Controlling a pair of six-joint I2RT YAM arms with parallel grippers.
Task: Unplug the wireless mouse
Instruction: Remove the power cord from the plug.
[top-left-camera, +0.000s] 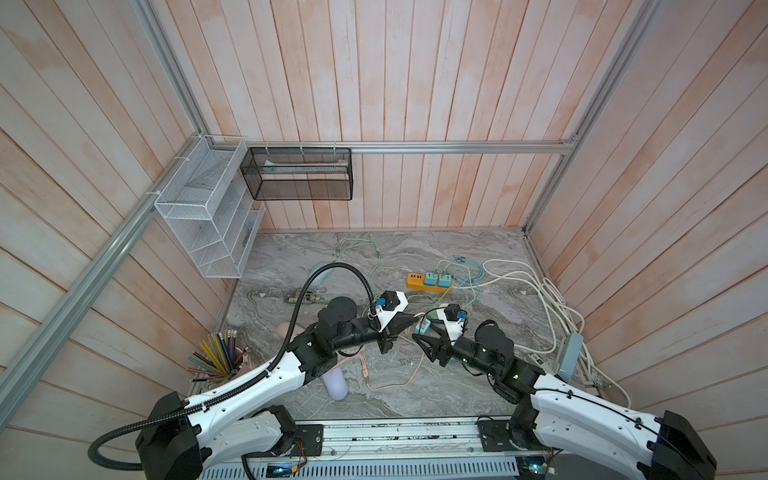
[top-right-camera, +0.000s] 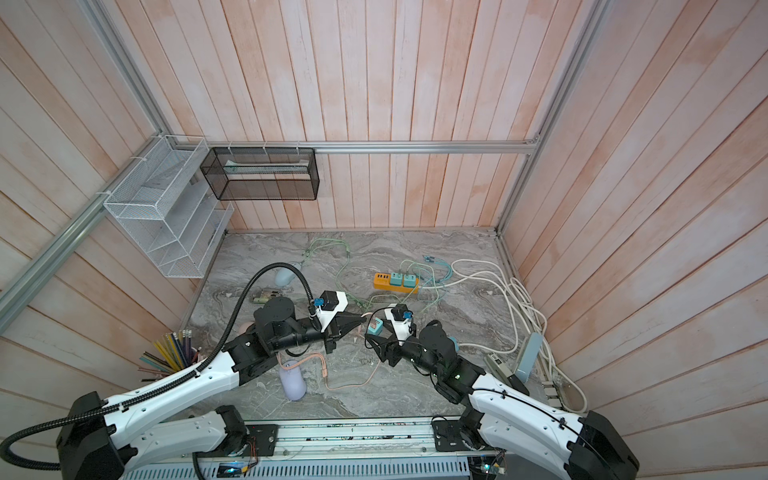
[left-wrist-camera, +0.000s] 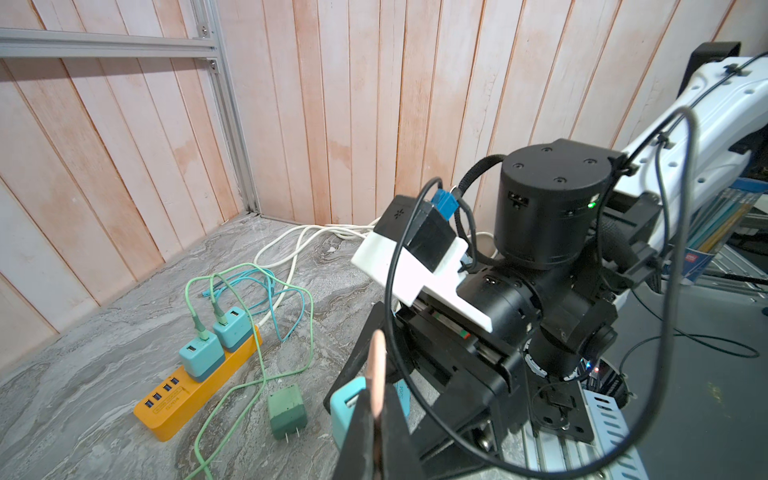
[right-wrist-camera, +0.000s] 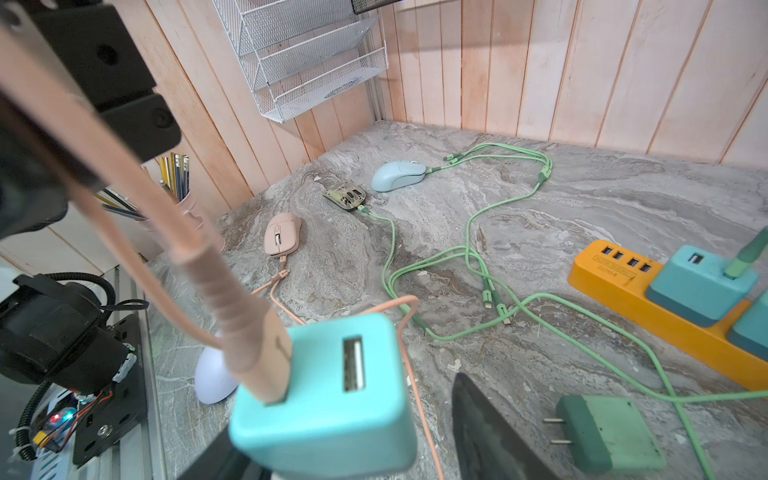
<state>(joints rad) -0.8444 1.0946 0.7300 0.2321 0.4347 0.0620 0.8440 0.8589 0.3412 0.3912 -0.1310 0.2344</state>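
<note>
Though half-hidden overhead, pink mouse (right-wrist-camera: 281, 233) plain.

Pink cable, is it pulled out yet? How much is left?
Done: the charger looks lifted off the table, away from the orange strip.
In hand: the left pincer is shut on the cable, and the right pincer sits around the charger.
Left: the plug is still in the charger, so it needs pulling out.

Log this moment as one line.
left gripper: shut on pink cable near plug | right gripper: astride teal charger, grip unclear | plug: seated in charger | pink mouse: on table
</note>
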